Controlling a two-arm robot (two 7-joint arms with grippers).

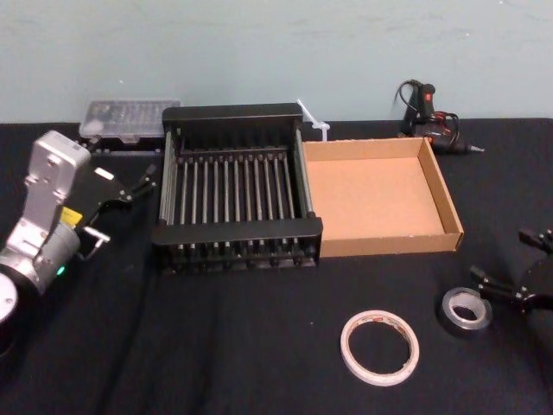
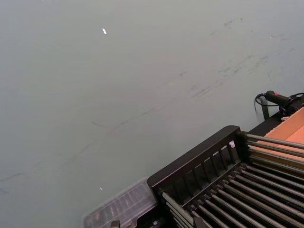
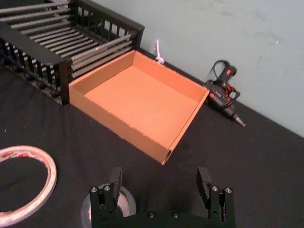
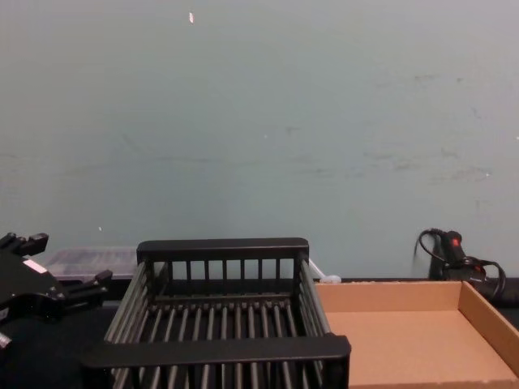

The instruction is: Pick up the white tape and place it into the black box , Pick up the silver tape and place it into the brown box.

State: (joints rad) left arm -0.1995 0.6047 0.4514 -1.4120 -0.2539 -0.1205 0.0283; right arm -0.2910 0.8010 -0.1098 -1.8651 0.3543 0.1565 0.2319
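**Spread-fingered right gripper (image 1: 508,259) beside the silver tape (image 1: 464,311)**

Holds the right gripper low at the right of the table (image 1: 242,363), fingers wide apart, one just beside the silver tape. Shows the white tape (image 1: 379,347) flat nearby, in front of the brown box (image 1: 384,245). Rests the left gripper (image 1: 121,207), fingers also apart, left of the black box (image 1: 233,113).

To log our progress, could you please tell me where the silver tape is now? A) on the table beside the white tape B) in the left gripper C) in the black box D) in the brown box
A: the silver tape lies on the table beside the white tape, in front of the brown box, by the open right gripper.
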